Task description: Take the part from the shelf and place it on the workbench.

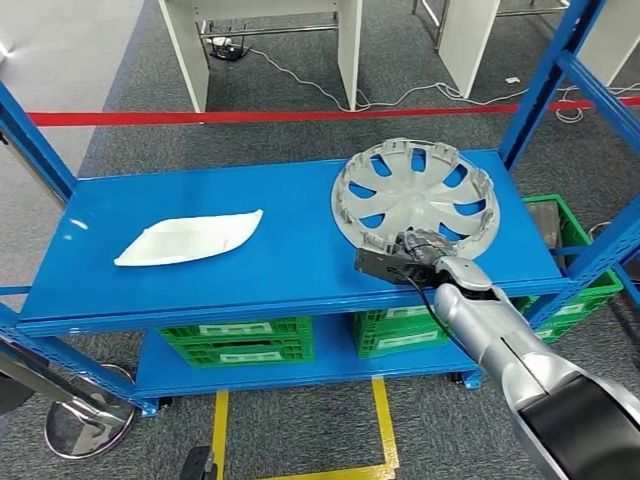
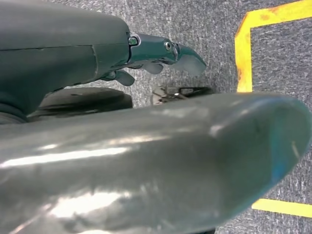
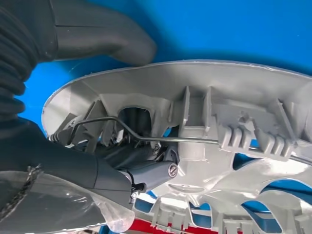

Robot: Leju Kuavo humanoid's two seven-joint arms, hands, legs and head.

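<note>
Pick step: right hand [image 1: 413,252] grips hubcap [image 1: 415,192] near rim on shelf [image 1: 302,262]; left hand [image 2: 162,51] empty. Next: lift clear.

Blue steel shelf [image 1: 302,270], upper deck: silver wheel cover [image 1: 415,195] at the back right corner, inner side up, near rim possibly lifted off the deck, hard to tell. White curved panel [image 1: 189,238] flat toward the left edge, well apart. Lower deck: green crates [image 1: 241,340] along the front edge.
</note>
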